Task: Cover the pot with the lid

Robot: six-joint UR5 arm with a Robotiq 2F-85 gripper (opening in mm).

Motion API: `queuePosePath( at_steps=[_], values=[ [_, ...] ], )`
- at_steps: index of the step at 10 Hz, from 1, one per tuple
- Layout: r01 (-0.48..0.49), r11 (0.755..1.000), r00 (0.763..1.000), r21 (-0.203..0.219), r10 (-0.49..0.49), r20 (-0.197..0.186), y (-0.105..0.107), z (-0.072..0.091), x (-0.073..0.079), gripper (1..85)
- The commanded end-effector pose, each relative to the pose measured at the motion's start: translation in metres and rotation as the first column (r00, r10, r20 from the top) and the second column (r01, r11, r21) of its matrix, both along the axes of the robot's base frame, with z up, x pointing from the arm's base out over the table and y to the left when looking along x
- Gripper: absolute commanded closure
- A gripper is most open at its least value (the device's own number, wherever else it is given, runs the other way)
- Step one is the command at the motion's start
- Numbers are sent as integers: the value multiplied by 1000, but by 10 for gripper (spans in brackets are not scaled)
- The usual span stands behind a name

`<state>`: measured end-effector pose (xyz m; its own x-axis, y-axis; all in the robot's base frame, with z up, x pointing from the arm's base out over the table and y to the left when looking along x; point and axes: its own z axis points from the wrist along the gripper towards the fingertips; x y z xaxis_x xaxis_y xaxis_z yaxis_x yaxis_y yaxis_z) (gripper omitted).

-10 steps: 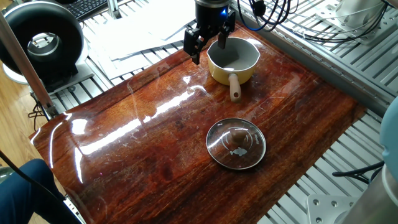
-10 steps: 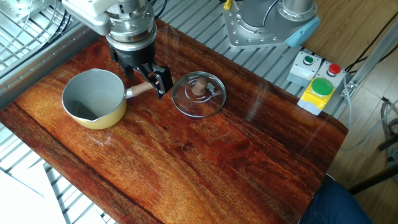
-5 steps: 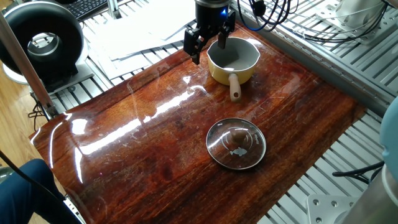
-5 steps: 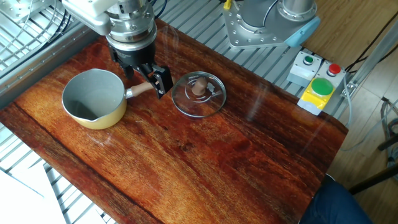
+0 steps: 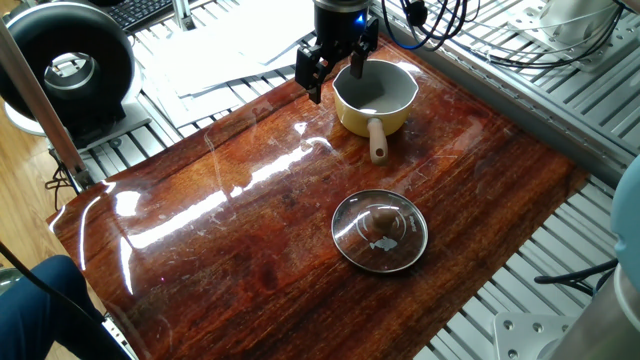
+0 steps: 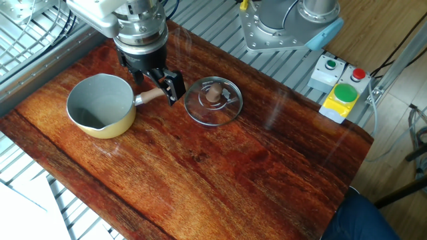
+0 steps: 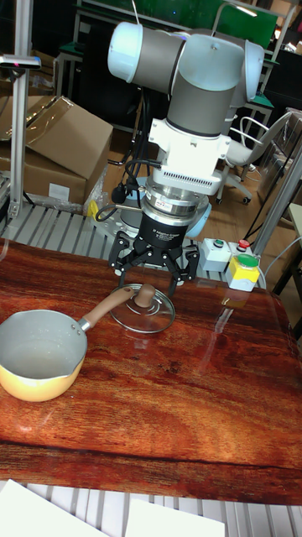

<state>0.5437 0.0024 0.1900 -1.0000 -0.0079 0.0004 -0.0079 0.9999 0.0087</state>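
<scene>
Bench (image 5: 250,230): broad bare wood on the side away from the robot's base, so there is ample room to travel.

Gripper (image 6: 157,83): no change over the last second and the arm holds station. Jaws are spread and empty, hanging over bare wood beside the handle of the pot (image 5: 375,120), on the side away from the robot's base. The task is judged barely begun.

The pot is upright and uncovered, close to one end of the bench, its handle aimed toward the lid.

The lid lies flat with its knob up, apart from the pot and nearer the base-side edge. The reach across looks short and unobstructed.
</scene>
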Motion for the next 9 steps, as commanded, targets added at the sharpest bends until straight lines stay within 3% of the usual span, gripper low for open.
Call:
queuePosePath(
  at_steps=[1,6,9],
  values=[
    [98,995,989,6,-97,-114,7,2,-29,843],
    [101,995,988,-7,-102,-115,7,1,-29,843],
    [100,995,987,9,-98,-124,9,4,-32,843]
  ],
)
